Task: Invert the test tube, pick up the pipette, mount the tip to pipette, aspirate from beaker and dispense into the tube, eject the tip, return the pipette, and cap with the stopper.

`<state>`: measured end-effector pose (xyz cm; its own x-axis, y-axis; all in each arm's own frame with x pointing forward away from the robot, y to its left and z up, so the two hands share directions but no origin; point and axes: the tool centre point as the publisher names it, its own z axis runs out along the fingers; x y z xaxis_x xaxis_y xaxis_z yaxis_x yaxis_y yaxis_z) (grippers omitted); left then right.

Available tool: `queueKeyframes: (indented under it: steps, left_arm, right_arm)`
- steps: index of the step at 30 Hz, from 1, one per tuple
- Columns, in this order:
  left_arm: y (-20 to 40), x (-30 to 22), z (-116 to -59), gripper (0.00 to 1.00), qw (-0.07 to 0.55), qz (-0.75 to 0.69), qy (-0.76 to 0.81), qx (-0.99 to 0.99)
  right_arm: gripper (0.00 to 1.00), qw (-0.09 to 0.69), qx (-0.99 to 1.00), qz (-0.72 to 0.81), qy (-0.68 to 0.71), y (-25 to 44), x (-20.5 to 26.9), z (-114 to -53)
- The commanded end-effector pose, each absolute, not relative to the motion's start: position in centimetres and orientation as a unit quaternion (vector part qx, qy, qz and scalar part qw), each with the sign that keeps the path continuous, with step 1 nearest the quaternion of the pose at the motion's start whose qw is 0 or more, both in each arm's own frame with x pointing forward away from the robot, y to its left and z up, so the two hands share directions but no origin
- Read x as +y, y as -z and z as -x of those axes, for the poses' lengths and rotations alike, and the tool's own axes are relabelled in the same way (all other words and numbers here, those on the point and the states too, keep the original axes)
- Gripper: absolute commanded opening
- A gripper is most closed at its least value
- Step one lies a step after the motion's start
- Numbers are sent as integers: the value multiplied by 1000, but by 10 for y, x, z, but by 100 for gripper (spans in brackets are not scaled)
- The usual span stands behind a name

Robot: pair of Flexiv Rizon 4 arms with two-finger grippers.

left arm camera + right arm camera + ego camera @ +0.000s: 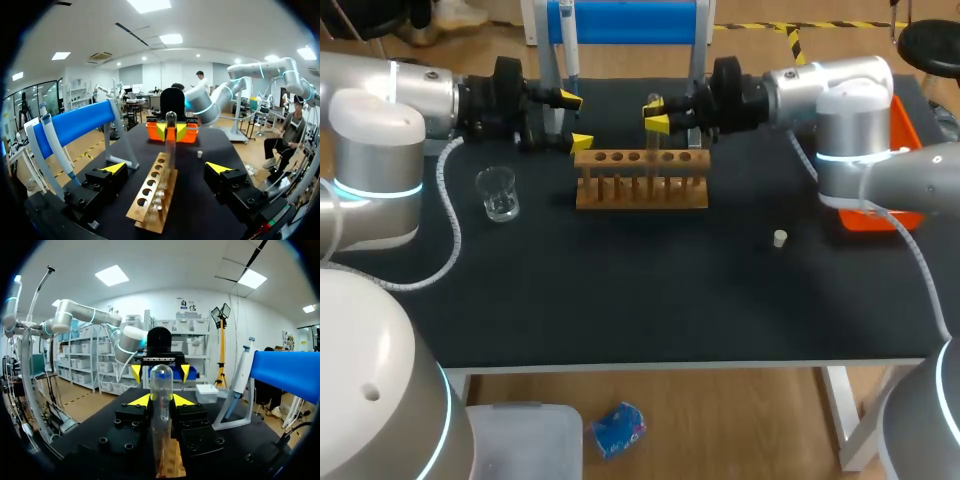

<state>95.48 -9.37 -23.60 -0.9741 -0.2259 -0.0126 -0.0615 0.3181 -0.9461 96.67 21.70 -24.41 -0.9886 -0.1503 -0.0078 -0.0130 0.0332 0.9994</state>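
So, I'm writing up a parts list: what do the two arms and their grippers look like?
The left arm and right arm have rounded silver-grey shells with glowing cyan joint rings. The left gripper and right gripper are black, with yellow wedge tips. A white cable trails each arm.

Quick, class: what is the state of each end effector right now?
Left end effector: open, holding nothing.
Right end effector: closed on the test tube.

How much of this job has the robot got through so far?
Barely begun. The right gripper holds the test tube, rounded end up, at the rack. The pipette hangs on its stand and the stopper lies on the table, so all else remains.
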Motion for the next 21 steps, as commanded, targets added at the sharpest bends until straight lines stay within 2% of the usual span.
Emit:
queueKeyframes:
  steps: [1,19,21]
  left_arm:
    - [236,-94,-955,100,71,89,577,809]
    - [236,-94,-955,100,71,89,577,809]
    - [227,-94,-953,100,144,38,578,803]
  right_arm:
    - [0,50,-719,-56,691,238,216,-964]
    - [0,56,-721,-62,687,199,212,-958]
    - [0,70,-718,-51,690,193,208,-956]
